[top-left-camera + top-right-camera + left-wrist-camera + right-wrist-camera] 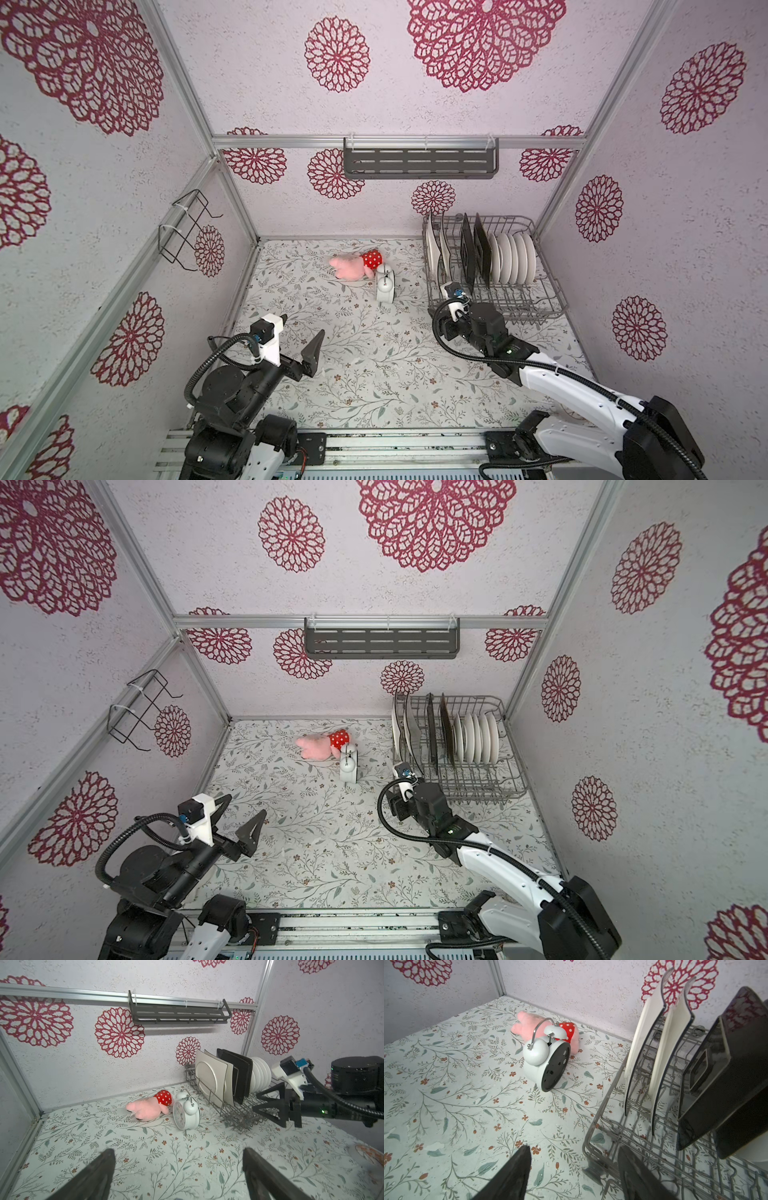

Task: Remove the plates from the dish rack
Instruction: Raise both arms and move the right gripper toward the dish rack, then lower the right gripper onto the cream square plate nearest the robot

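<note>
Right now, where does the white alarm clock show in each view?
Top views: mid-table, beside the pink plush, white alarm clock.
Left wrist: centre, dial visible.
Right wrist: centre, black back visible.
Shared landmark: pink plush touching it.

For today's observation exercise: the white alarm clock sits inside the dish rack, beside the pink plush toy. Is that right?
Not quite. The white alarm clock stands on the flowered tabletop, outside the dish rack, as the left wrist view shows. It is indeed beside the pink plush toy.
</note>
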Controlling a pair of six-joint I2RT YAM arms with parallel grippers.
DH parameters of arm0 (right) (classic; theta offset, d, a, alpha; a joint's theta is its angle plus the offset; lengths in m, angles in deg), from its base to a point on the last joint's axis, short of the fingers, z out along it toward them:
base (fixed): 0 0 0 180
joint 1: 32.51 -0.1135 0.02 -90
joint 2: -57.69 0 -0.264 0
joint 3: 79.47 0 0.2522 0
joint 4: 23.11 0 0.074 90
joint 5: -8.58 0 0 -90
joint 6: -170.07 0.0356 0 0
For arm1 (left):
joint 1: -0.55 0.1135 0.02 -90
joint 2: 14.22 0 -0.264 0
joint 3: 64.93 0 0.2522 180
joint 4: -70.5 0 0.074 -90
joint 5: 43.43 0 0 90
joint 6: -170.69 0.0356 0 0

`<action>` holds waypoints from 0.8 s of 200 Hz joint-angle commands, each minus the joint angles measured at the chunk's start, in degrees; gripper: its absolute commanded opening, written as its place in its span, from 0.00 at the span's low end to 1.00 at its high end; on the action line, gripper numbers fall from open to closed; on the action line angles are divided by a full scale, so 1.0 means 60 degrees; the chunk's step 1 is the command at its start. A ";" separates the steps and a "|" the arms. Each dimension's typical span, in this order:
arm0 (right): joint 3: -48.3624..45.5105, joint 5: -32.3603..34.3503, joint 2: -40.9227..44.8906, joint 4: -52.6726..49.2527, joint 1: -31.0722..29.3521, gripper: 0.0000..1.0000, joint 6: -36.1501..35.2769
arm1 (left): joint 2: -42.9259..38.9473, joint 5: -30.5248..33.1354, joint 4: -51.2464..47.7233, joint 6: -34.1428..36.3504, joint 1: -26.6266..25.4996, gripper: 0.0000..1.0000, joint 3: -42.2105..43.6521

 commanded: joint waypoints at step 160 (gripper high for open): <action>0.0774 0.0916 -0.4106 0.5124 0.0911 0.65 0.0228 | -0.1115 -0.0007 -0.3228 0.3656 -0.0905 0.97 0.0290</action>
